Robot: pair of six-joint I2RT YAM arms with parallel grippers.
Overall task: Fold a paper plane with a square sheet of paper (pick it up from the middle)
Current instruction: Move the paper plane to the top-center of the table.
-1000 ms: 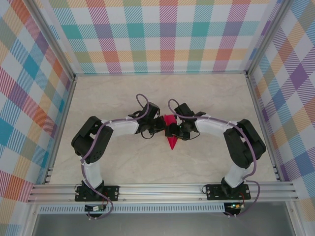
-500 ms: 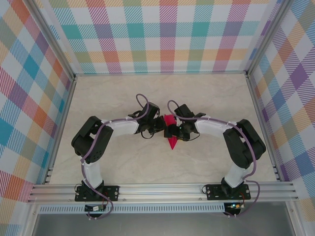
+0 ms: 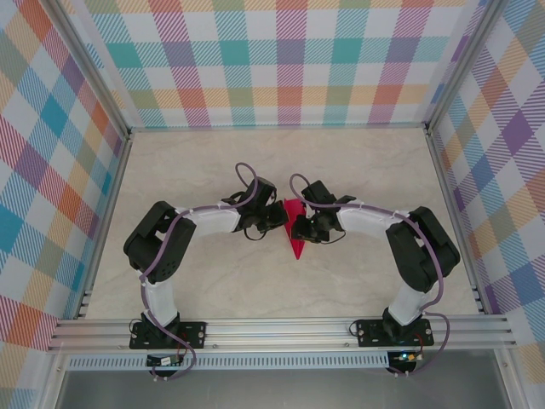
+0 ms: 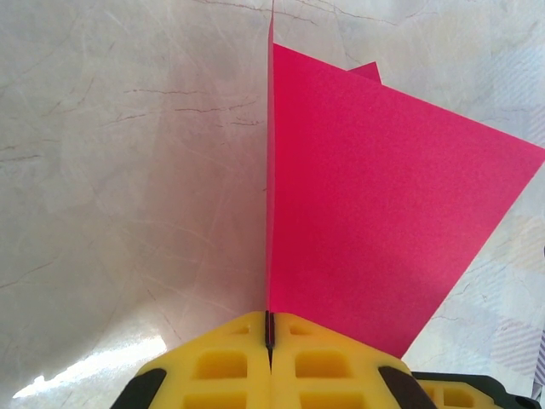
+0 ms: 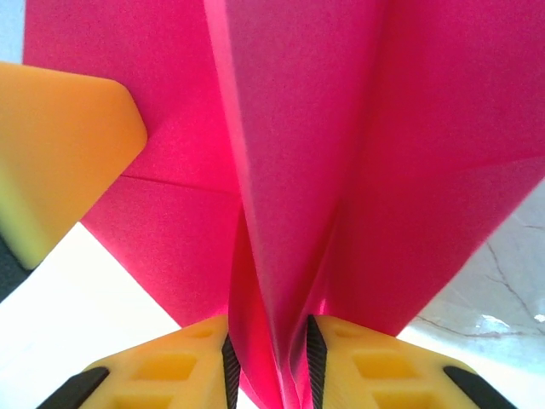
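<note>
On the pale marbled table (image 3: 213,170), fenced by plaid walls (image 3: 281,60) and an aluminium frame (image 3: 281,328), the 2 arms bend inward from their bases at the near edge and meet at the middle. The left arm (image 3: 170,243) rises from its base, folds at a dark elbow on the left side, and runs its white forearm to the right. The right arm (image 3: 409,247) mirrors it, elbow out to the right and forearm reaching left. Their wrists come nearly nose to nose, with a purple cable looping above each.

Between them sits the paper plane (image 3: 297,240), a magenta-pink dart with its sharp tip pointing toward the bases and its wider end toward the far wall.

The left gripper (image 4: 269,322) is clamped tight on the plane: its 2 yellow fingers (image 4: 221,362) meet with a thin edge of paper pinched in the seam, and a flat wing spreads out to the right above the tabletop. The right gripper (image 5: 271,345) is still closing on the plane, its black pads (image 5: 230,358) on both sides of the bunched centre layers, which fan upward into wings.
</note>
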